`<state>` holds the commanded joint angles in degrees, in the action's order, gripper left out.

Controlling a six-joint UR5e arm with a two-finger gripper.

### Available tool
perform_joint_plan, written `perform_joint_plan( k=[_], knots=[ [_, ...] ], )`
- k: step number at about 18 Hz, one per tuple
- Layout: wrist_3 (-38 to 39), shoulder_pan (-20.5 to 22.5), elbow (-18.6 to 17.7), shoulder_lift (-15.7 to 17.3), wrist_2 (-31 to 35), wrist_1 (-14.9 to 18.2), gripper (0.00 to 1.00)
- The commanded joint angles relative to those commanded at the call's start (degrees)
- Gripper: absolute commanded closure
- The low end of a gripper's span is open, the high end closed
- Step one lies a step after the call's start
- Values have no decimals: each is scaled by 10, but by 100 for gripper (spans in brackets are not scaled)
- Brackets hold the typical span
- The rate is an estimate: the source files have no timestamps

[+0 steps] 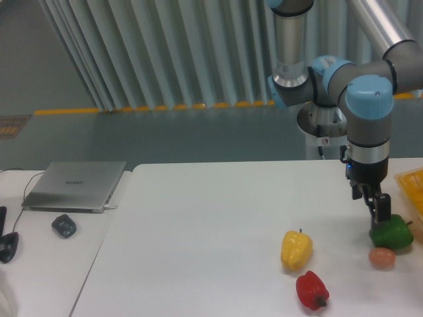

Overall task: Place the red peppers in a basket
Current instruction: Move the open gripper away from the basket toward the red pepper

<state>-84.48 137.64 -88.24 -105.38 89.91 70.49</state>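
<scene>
White surface [198, 218] ahead: your pincer [382, 212], jaws unreadable, sits by the green pepper [392, 232] near the right edge, while the red pepper [312, 289] waits at the front edge, risking a wrong pick.

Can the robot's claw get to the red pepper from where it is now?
Probably yes. The red pepper lies in the open with nothing on top of it. The claw is over by the green pepper, so it has to swing across, near the yellow pepper.

Three peppers: one red pepper [312, 290], one yellow pepper [296, 249], one green pepper [392, 232]; one basket [411, 187].
</scene>
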Motion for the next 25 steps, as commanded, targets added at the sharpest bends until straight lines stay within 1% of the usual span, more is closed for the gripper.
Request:
perform_joint_plan(
  k=[2, 5, 7, 9, 10, 15, 16, 18, 21, 23, 25],
  knots=[
    [31, -7, 5, -4, -2, 0, 0],
    [139, -27, 5, -14, -9, -3, 0],
    [196, -43, 4, -25, -6, -32, 0],
    [273, -54, 2, -27, -8, -41, 0],
    [289, -55, 2, -27, -8, -43, 0],
    [296, -57, -1, -27, -10, -52, 0],
    [315, -61, -3, -26, -11, -55, 0],
    [370, -67, -4, -25, -35, -72, 0],
    [404, -87, -4, -25, -35, -75, 0],
    [433, -95, -4, -27, -34, -90, 0],
    [463, -96, -11, -31, -33, -114, 0]
  ],
)
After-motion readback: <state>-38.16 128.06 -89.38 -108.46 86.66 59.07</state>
